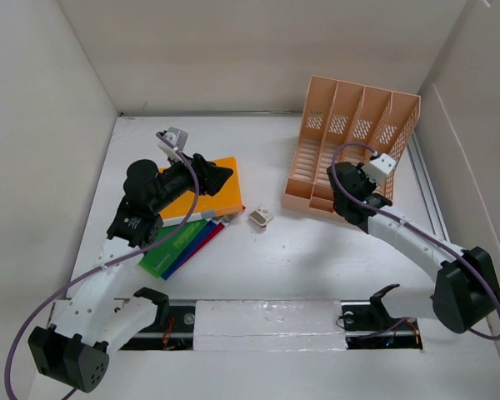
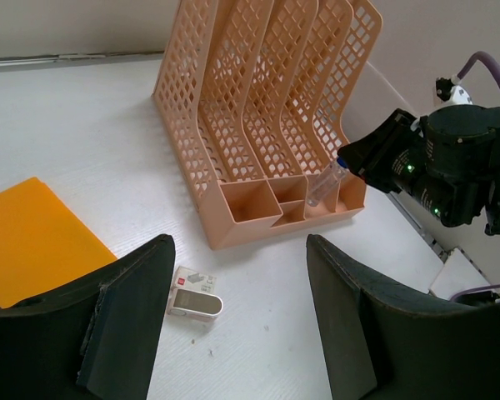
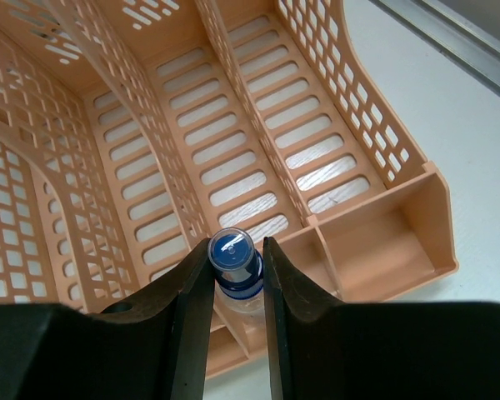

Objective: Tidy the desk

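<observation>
Right gripper (image 3: 235, 247) clamping blue-capped vial (image 3: 236, 268) over rack (image 1: 350, 142)
Desk (image 1: 317, 250) spreading beneath, rack sitting at its two o'clock; only wrist views are showing the vial; left gripper (image 2: 237, 250) is gaping.

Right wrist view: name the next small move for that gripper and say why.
Probably lower the right gripper a little, then open it. It is shut on a blue-capped tube, held tilted above the small front compartments of the peach file rack. The left wrist view shows the tube's lower end at or just inside one of them, so a short descent should seat it before release.
</observation>
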Motion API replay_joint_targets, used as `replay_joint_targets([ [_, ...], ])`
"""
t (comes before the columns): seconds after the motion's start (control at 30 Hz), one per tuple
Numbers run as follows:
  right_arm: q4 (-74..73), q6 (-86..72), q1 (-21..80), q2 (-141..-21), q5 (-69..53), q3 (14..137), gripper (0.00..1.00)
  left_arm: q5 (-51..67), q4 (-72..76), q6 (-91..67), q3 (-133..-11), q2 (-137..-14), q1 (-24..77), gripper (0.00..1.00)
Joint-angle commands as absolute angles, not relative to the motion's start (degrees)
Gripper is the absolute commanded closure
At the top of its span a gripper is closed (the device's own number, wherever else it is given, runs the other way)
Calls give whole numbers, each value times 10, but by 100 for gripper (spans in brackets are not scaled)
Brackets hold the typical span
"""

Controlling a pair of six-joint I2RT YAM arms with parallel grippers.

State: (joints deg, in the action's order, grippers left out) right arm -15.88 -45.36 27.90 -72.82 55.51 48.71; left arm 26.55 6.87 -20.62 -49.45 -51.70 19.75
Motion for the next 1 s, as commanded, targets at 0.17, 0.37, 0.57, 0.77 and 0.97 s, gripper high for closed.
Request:
replay_joint_targets([
  [0.17, -193, -486, 313, -798, 596, 533, 100, 269, 91, -203, -497, -516, 196, 41],
  [0.37, -208, -504, 320, -792, 602, 527, 98, 272, 92, -203, -497, -518, 196, 40],
  [0.57, -188, -488, 325, -736, 587, 499, 54, 274, 93, -204, -497, -519, 196, 40],
  [0.77, -181, -457, 325, -679, 558, 501, 34, 277, 94, -206, -498, -520, 196, 40],
  [0.97, -138, -389, 349, -633, 518, 507, 28, 267, 91, -205, -498, -518, 196, 40],
])
